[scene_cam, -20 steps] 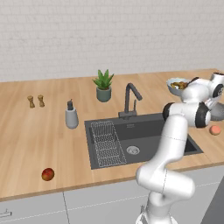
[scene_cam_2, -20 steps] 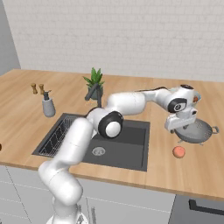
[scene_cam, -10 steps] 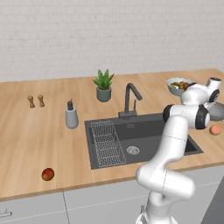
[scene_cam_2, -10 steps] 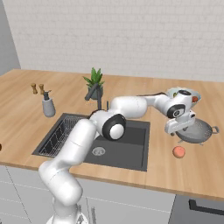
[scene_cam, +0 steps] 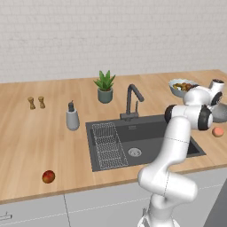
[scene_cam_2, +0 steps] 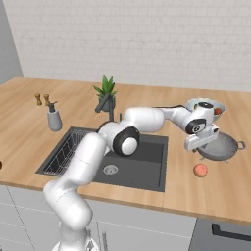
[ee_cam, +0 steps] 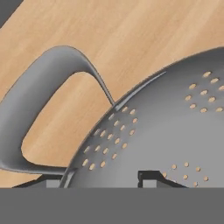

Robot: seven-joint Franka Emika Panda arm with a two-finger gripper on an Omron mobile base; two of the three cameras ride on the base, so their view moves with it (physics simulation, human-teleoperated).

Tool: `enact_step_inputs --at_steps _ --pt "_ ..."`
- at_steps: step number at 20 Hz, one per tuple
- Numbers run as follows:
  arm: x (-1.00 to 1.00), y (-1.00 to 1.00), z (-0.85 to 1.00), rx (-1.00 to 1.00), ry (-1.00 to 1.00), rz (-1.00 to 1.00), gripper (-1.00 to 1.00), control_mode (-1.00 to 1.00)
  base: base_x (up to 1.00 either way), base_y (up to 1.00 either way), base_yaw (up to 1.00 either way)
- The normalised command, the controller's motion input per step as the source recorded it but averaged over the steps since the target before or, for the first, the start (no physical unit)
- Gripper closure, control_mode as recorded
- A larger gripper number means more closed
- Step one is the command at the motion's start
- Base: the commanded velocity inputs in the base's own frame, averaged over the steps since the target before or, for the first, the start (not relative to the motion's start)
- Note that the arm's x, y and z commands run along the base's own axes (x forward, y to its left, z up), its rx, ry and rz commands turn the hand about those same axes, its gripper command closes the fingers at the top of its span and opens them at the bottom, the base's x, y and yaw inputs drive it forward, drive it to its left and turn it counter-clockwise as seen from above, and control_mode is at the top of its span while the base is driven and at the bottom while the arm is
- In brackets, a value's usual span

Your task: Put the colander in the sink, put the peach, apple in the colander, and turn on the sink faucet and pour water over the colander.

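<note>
- Lower than a second ago: gripper [scene_cam_2: 200, 142] down from above the colander [scene_cam_2: 223, 146] onto its sink-side rim.
- Jaws narrowing around the rim wall in the hand view, one tip outside, one inside the bowl [ee_cam: 175, 122]; clamped or not, cannot tell.
- Meaning for the task: first step in hand, the grasp of the colander, nothing lifted yet.
- Colander on the table [scene_cam_2: 220, 196], right of the sink [scene_cam_2: 147, 166], just in front of the fruit bowl [scene_cam_2: 206, 104], near the peach [scene_cam_2: 199, 170].
- Upright, mouth up; round, so no real long axis apart from the line through its two handles, roughly along the table front, one handle [scene_cam_2: 240, 144] pointing away from the sink.
- Apple [scene_cam: 48, 176] well apart, at the table's far left front.
</note>
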Motion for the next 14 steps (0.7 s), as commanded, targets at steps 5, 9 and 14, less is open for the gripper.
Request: enact_step_inputs --at_steps 5,9,14 --pt "-0.22 0.21 -0.12 -0.02 -0.09 0.2 1.0 -1.0 0.0 0.0 0.0" --pt "-0.31 0.26 0.26 -0.02 0.01 0.24 1.0 -1.0 0.0 0.0 0.0" --pt "-0.47 0.38 0.4 -0.04 0.01 0.28 1.0 -1.0 0.0 0.0 0.0"
